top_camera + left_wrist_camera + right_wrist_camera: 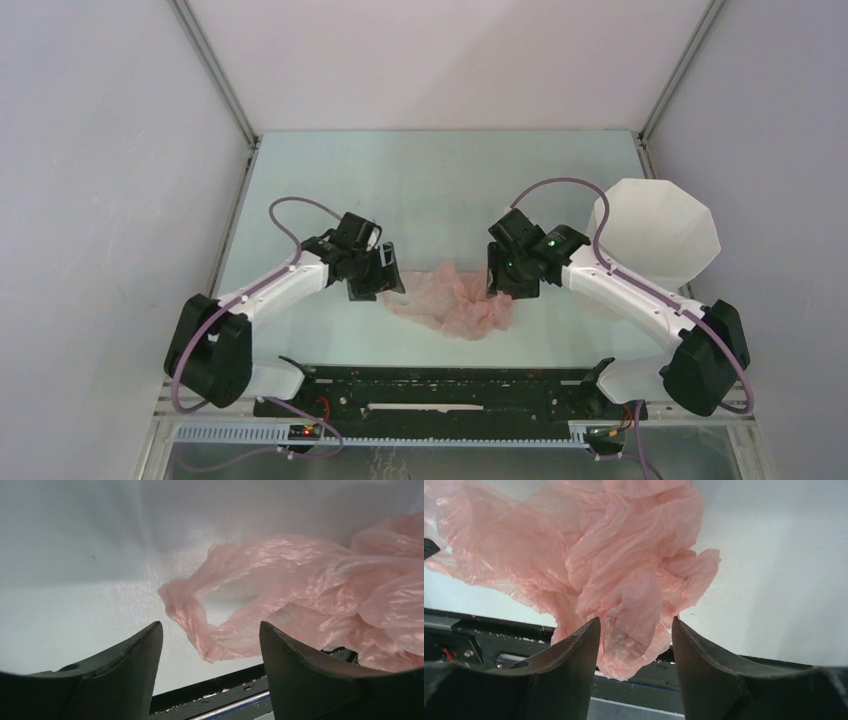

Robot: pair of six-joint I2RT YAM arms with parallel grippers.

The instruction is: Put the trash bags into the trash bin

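The left gripper hangs with jaws spread, one handle loop of the bag just ahead of them. If it closes there, it may catch a single slippery layer that slides out. The bag lies mid-counter near the front edge. The right gripper is spread too, with film between its jaws, apparently unpinched. The bag lies clear of the bin by the right edge. The bag is pale pink, thin and crumpled.
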